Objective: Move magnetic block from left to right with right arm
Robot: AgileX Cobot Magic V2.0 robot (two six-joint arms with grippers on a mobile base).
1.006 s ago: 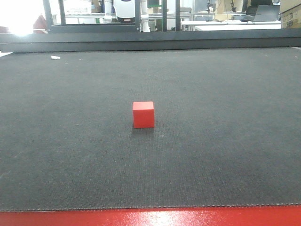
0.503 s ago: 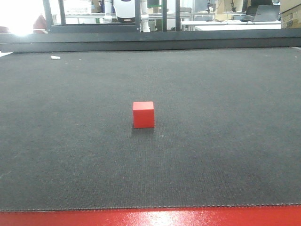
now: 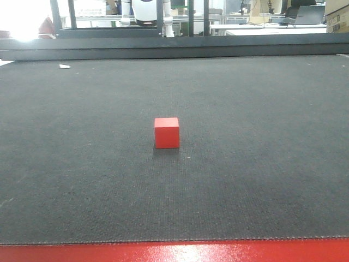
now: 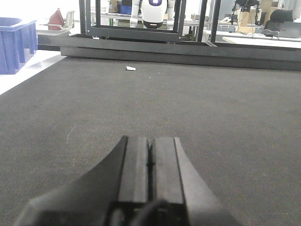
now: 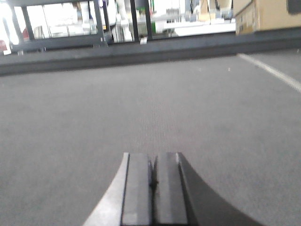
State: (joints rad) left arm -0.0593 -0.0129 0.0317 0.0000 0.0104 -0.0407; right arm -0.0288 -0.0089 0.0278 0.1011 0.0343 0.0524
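The magnetic block [image 3: 167, 132], a small matte red cube, rests alone on the dark mat [image 3: 262, 164] near the middle of the front view. Neither arm shows in that view. In the left wrist view my left gripper [image 4: 151, 139] is shut, its two pads pressed together with nothing between them, well above bare mat. My right gripper [image 5: 153, 155] is likewise shut and empty in the right wrist view. The block appears in neither wrist view.
A glossy red strip [image 3: 174, 252] runs along the mat's near edge. A dark rail [image 3: 174, 46] bounds the far side. A small white scrap [image 3: 64, 66] lies far left. A blue bin [image 4: 16, 44] stands beyond the mat's left side.
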